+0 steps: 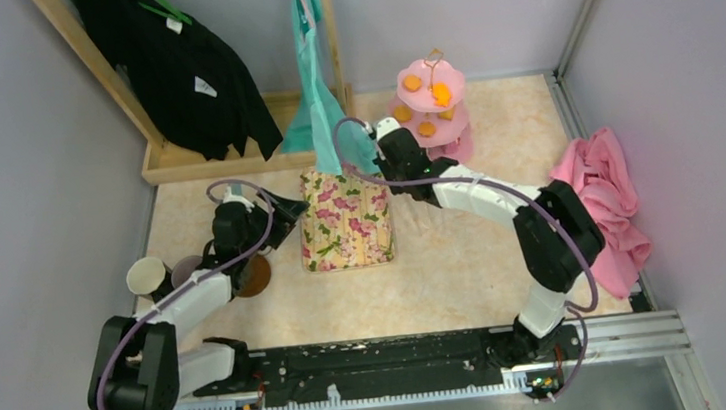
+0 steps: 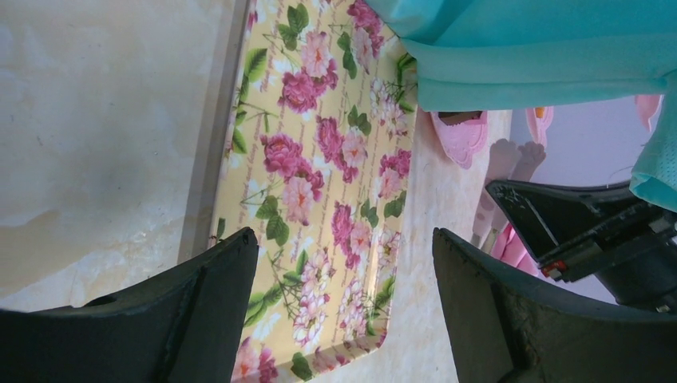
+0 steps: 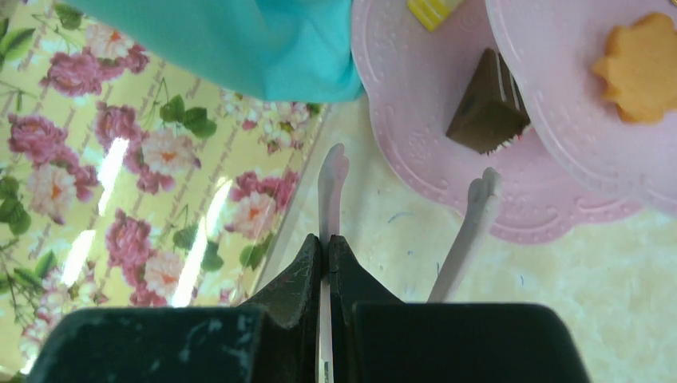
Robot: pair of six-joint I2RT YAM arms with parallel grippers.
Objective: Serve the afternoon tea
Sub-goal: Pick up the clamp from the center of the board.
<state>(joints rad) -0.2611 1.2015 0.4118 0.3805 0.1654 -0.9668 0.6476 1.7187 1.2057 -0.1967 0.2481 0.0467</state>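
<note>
The pink three-tier stand (image 1: 433,108) with a gold loop stands at the back and carries orange snacks (image 1: 412,84). In the right wrist view its bottom tier (image 3: 415,104) holds a brown cake slice (image 3: 487,108) and a yellow piece (image 3: 431,9), with an orange cookie (image 3: 643,68) on a higher tier. My right gripper (image 3: 326,243) is shut on one arm of pale tongs (image 3: 331,171), just short of the stand. My left gripper (image 2: 343,239) is open and empty over the floral tray (image 2: 319,159). The cream mug (image 1: 146,277), the mauve-grey mug (image 1: 186,272) and one brown saucer (image 1: 255,274) sit at the left.
A teal cloth (image 1: 319,99) hangs from a wooden rack (image 1: 204,160) over the tray's far end. Black garments (image 1: 185,71) hang at the back left. A pink cloth (image 1: 604,192) lies heaped at the right wall. Walls close in on both sides.
</note>
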